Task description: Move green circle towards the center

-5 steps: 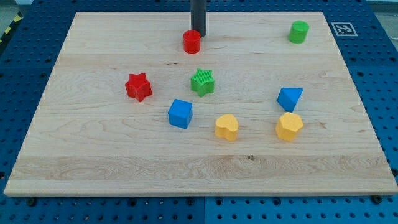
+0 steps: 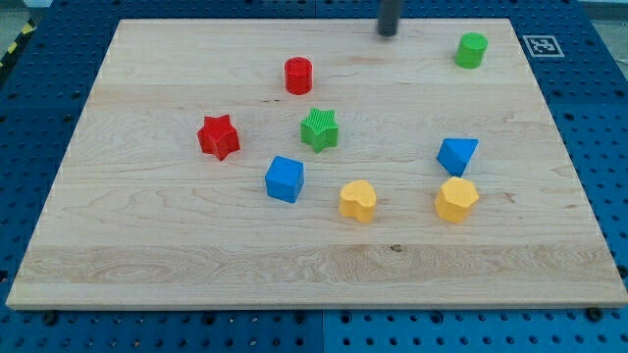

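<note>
In the camera view, my tip (image 2: 389, 33), the end of a plain dark rod with no jaws to open or close, sits on the wooden board (image 2: 147, 245) near twelve o'clock, touching nothing. The green plastic circle block (image 2: 471, 49) stands at its three o'clock, near the board's one-o'clock corner. The red cylinder block (image 2: 298, 75) lies at the tip's eight o'clock.

Green circle (image 2: 472, 49) and ridged green star (image 2: 320, 128) on pale wood-grain board (image 2: 147, 245)
</note>
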Tool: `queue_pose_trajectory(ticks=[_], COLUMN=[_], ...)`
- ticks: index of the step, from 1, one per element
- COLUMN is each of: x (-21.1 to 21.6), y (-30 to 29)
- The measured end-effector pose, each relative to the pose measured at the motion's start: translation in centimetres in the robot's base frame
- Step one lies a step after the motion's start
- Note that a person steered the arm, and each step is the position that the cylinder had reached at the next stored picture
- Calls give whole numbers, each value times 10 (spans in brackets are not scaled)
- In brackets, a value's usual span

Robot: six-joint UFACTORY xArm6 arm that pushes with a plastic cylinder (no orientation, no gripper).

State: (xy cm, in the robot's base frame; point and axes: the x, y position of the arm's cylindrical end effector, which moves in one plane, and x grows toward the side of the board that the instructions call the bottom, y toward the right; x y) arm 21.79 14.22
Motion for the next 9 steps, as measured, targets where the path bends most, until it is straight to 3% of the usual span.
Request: queue_pose_trajectory(ticks=[1, 2, 4, 9], x=[0, 4, 51, 82], y=[83, 100, 100, 47])
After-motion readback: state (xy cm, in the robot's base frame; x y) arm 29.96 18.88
